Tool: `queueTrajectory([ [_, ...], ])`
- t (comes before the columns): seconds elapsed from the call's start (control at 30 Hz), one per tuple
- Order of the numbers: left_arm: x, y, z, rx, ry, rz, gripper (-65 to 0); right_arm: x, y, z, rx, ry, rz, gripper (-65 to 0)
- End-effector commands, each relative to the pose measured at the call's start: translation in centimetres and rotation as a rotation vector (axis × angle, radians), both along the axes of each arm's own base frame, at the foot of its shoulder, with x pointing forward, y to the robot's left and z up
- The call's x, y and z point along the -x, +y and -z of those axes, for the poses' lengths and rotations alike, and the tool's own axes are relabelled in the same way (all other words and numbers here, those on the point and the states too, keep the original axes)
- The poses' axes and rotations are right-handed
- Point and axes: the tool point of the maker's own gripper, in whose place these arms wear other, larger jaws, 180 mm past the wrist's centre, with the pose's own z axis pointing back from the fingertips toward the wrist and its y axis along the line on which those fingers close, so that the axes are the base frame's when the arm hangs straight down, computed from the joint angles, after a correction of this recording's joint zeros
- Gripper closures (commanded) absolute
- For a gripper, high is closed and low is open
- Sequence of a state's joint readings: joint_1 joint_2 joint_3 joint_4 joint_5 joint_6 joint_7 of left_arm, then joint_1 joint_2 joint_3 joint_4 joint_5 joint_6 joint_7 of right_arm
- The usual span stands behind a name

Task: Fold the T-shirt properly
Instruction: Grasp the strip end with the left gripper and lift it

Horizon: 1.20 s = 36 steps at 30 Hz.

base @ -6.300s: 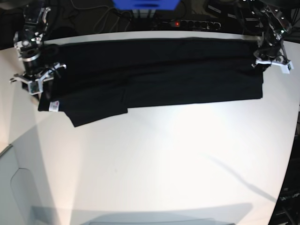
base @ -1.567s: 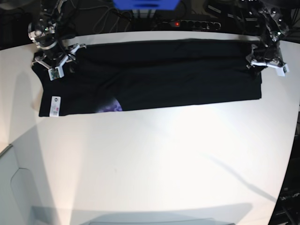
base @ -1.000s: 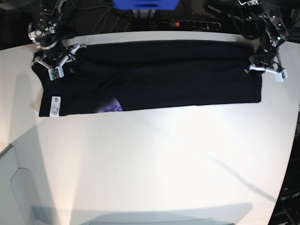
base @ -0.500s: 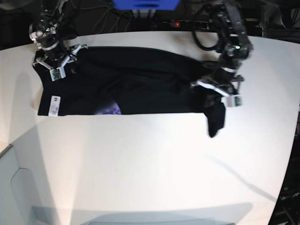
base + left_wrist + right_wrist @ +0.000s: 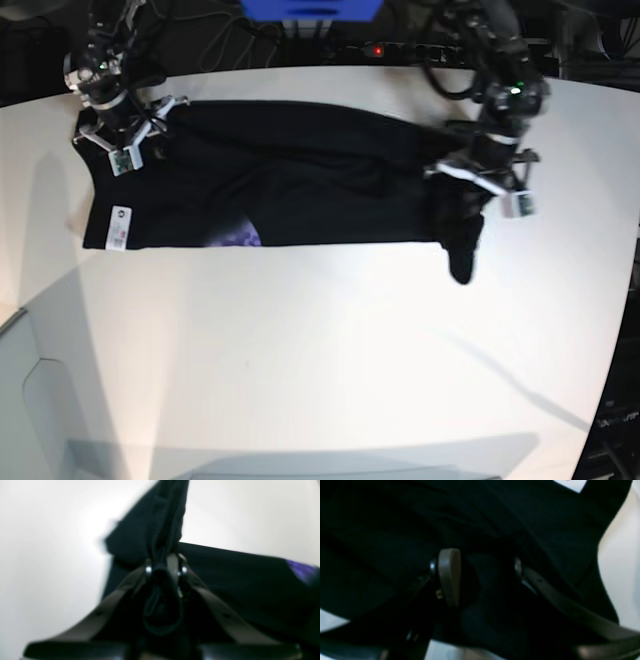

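The black T-shirt (image 5: 300, 180) lies as a long folded strip across the far side of the white table (image 5: 330, 350). Its white label (image 5: 120, 225) and a bit of purple print (image 5: 238, 232) show near the left end. My left gripper (image 5: 478, 188) is shut on the shirt's right end, which is lifted and pulled in, with a flap (image 5: 460, 255) hanging down. The left wrist view shows the left gripper (image 5: 165, 565) with bunched cloth (image 5: 160, 530) clamped between its fingers. At the shirt's far left corner my right gripper (image 5: 125, 135) stands open; in the right wrist view this gripper (image 5: 482, 572) has its fingers apart over the cloth (image 5: 395, 530).
A power strip (image 5: 400, 50) with a red light, cables and a blue object (image 5: 310, 10) sit behind the table's far edge. The table's right edge (image 5: 625, 300) curves close to the left arm.
Over the last second my left gripper has carried the shirt's right end leftward from the far right corner, bunching it; in the last half second it drifted slightly back right. The right gripper stayed put.
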State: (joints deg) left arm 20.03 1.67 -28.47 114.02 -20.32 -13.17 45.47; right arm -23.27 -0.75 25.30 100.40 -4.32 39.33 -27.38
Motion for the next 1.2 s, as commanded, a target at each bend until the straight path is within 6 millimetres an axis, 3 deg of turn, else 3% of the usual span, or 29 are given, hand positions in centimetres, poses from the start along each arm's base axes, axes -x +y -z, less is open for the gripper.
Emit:
queueTrajectory([
  [0.0, -0.5, 1.5, -1.7, -0.007, -0.063, -0.022, 0.0, 0.3, -0.1, 0.3, 0.013, 0.020, -0.014, -27.6],
  [0.1, 0.2, 5.8, -3.1, -0.013, -0.081, -0.087, 0.0, 0.0, -0.1, 0.6, 0.006, 0.021, -0.012, -27.6],
  [0.27, 2.7, 11.7, -2.7, 0.024, -0.010, -0.218, 0.0, -0.1, -0.1, 0.5, 0.006, 0.018, -0.012, -27.6],
  [0.47, 5.5, 15.0, 1.2, 0.116, 0.086, -0.346, 0.0, -0.1, 0.0, 0.6, 0.004, 0.018, -0.013, -27.6],
  [0.63, 6.9, 15.1, 5.1, 0.197, 0.172, -0.386, 0.0, -0.2, 0.1, 0.6, 0.002, 0.018, -0.016, -27.6],
  [0.77, 5.9, 15.6, 5.4, 0.209, 0.125, -0.416, 0.0, -0.4, 1.0, 0.6, -0.008, 0.017, -0.038, -27.6],
  [0.87, 5.2, 15.7, 4.2, 0.191, 0.085, -0.409, 0.0, -0.3, 1.0, 0.6, -0.009, 0.017, -0.038, -27.6],
  [0.97, 3.9, 15.0, 0.9, 0.135, 0.007, -0.367, 0.0, -0.3, 1.1, 0.7, -0.010, 0.017, -0.037, -27.6],
  [1.1, 3.1, 11.5, -2.2, 0.066, -0.056, -0.299, 0.0, -0.3, 1.1, 0.7, -0.010, 0.017, -0.037, -27.6],
  [1.17, 2.9, 9.2, -2.6, 0.038, -0.055, -0.263, 0.0, -0.3, 1.1, 0.7, -0.010, 0.017, -0.037, -27.6],
])
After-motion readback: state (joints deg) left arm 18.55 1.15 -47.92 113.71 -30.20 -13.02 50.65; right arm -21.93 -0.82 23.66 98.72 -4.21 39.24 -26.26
